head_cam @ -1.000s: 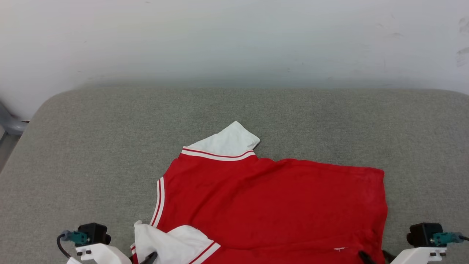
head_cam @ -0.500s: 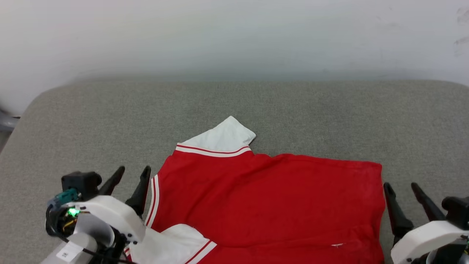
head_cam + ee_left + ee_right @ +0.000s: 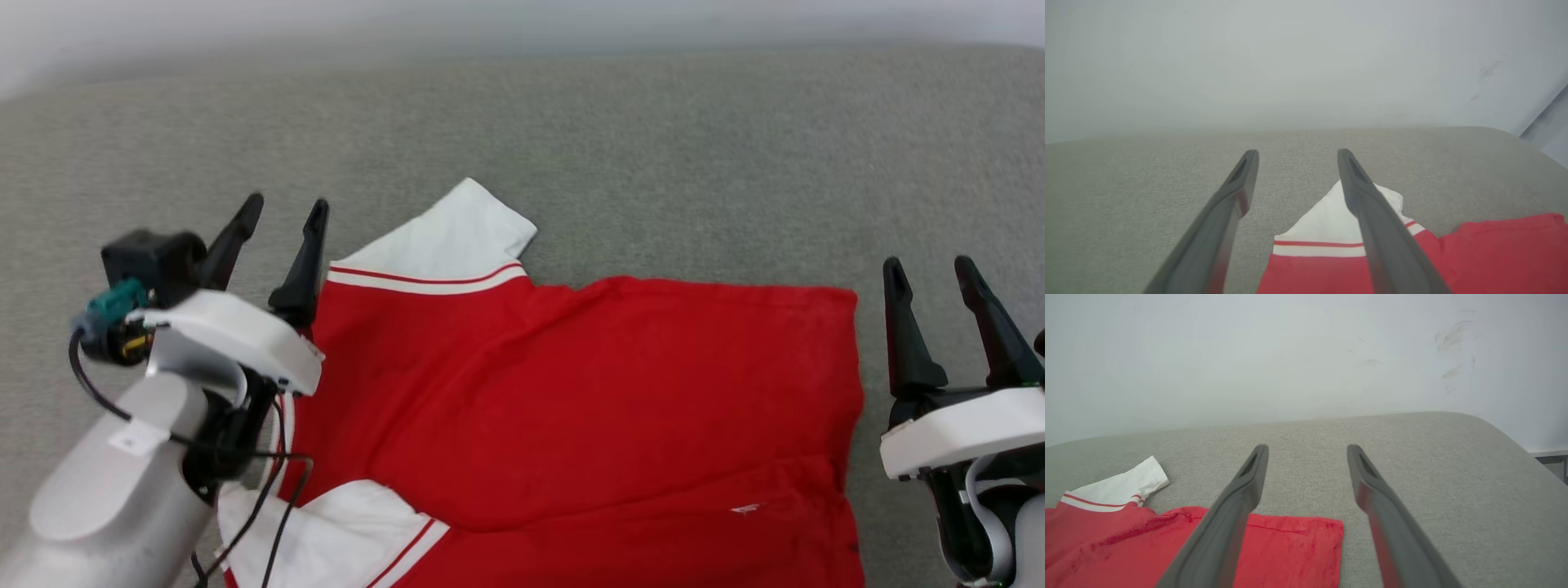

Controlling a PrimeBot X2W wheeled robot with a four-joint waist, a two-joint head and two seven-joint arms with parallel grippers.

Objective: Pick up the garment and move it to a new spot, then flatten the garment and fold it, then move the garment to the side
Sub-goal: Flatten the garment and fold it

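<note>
Closest to me, the near sleeve (image 3: pixel 326 531) lies rumpled and turned over onto the red, its striped cuff slanting across. A second ago both grippers were low at the garment's near edge, fingertips down by the cloth. They have since risen and come forward. The left gripper (image 3: pixel 286 204) now stands just off the collar side and the right gripper (image 3: pixel 929 265) just off the hem side. Each has its two fingers spread wide with nothing between them. The head has tipped down too, so the whole picture has slid, but the garment (image 3: pixel 571 392) itself seems not to have moved.

To my eye they have let go after setting it down. Flattening looks nearly done, apart from that near sleeve, and the fold has not begun.

The cloth is thin and limp, bright red, lying mostly smooth with soft diagonal creases and a straight hem. Farther off, the far sleeve (image 3: pixel 441 245) lies flat and white, banded red and white where it joins the body. The left wrist view looks along the left gripper (image 3: pixel 1297 153) towards that sleeve. Everything rests on a grey woven cushion (image 3: pixel 653 147) with rounded corners, in front of a pale, scuffed wall (image 3: pixel 1249 355).
</note>
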